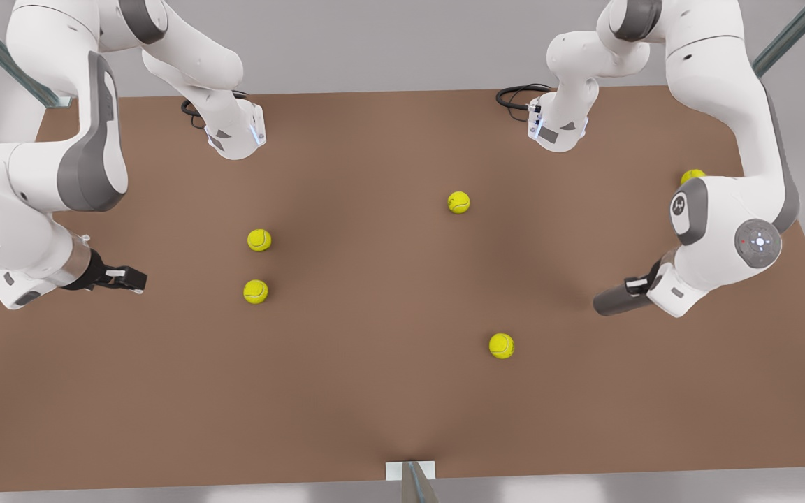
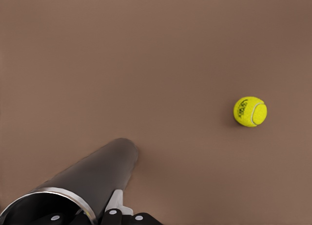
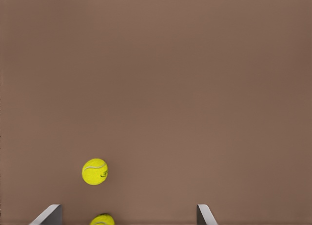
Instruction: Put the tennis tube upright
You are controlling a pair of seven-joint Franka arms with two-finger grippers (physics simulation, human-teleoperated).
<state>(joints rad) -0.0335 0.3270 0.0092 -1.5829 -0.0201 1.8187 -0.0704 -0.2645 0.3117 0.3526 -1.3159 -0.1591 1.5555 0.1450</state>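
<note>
The tennis tube (image 1: 612,300) is a dark grey cylinder lying nearly flat at the front view's right, pointing toward the table's middle. My left gripper (image 1: 639,285) is shut on its rimmed hollow end. The left wrist view looks down along the tennis tube (image 2: 95,174) from that rim, with my left gripper (image 2: 114,216) at the rim and the far end down by the table. At the front view's left, my right gripper (image 1: 133,279) hangs open over the table with nothing in it. The right wrist view shows my right gripper (image 3: 127,216) spread wide.
Several yellow tennis balls lie on the brown table (image 1: 374,391): two (image 1: 259,239) (image 1: 256,291) near the right gripper, one (image 1: 458,202) mid-table, one (image 1: 501,346) nearer the front, one (image 1: 692,175) half behind the left arm. One ball (image 2: 250,112) lies beyond the tube.
</note>
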